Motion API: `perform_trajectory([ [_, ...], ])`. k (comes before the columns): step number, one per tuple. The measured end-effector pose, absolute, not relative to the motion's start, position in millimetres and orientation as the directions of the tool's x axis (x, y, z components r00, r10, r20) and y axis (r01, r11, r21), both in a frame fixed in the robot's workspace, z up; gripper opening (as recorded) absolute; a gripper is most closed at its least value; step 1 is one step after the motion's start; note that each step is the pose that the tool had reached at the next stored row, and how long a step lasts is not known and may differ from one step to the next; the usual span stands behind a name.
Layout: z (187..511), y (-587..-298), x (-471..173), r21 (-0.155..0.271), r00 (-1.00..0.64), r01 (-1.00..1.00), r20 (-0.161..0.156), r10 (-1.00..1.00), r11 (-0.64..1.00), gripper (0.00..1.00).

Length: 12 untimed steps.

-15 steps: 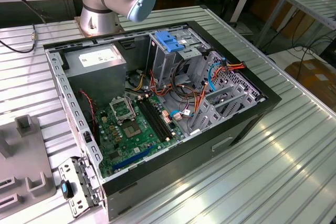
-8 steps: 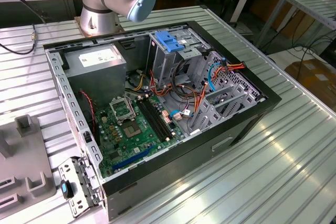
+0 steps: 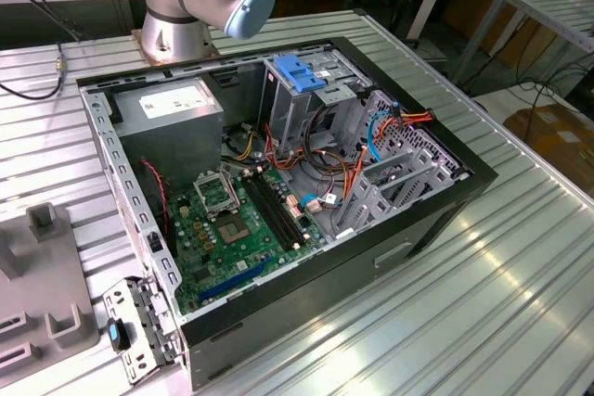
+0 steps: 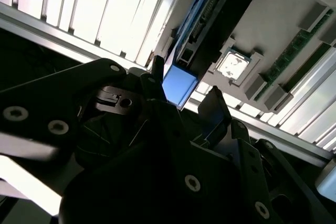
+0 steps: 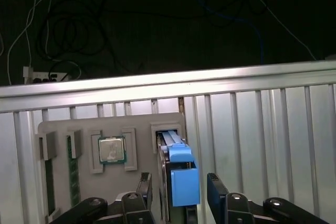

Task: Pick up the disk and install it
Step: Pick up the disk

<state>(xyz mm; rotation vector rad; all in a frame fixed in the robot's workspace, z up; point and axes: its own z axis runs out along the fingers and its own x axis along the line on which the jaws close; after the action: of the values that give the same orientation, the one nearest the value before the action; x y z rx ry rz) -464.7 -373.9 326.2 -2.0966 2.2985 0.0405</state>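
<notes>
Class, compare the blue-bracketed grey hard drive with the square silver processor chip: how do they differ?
The blue-bracketed grey hard drive stands on edge; the square silver processor chip lies flat. The drive is a long slab, the chip a small square. Both sit in the grey holder.

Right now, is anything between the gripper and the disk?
Nothing visible. In the first wrist view the open gripper straddles the disk, which stands on edge in a slot of the grey holder, with a bare gap on each side of its blue bracket.
</notes>
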Motion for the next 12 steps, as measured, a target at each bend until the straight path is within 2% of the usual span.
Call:
perform_trajectory([
  [12,302,-374,-466,0.014,-0.092,-0.996,-0.038,-0.995,0.092,0.54],
])
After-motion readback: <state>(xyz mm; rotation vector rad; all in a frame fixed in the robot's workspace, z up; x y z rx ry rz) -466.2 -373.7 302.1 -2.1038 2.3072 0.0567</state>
